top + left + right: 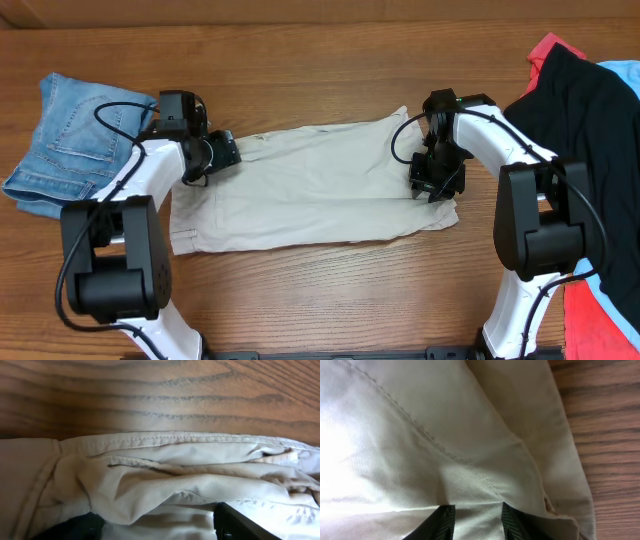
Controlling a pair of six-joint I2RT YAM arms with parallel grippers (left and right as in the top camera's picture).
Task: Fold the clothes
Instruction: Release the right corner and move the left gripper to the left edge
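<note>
Cloth lies mid-table for you: the khaki shorts are spread flat on the wooden table, a pale beige strip with their long axis running left to right. The right end sits slightly higher in the overhead view. The surface is smooth, with a few shallow creases. Up close you see stitched seams and, at the left end, several layers bunched into soft ridges.

Your left gripper sits at the upper left corner of the shorts. In its wrist view the fingers stand well apart with a bulge of cloth between them, and you cannot tell whether they grip it. Your right gripper is on the right end, its fingers part open over a fold of the khaki.

Both arms reach in over the ends of the shorts and hide those corners from above. Folded jeans lie near the left end. Well to the right a black garment is heaped over red cloth and light blue cloth.
</note>
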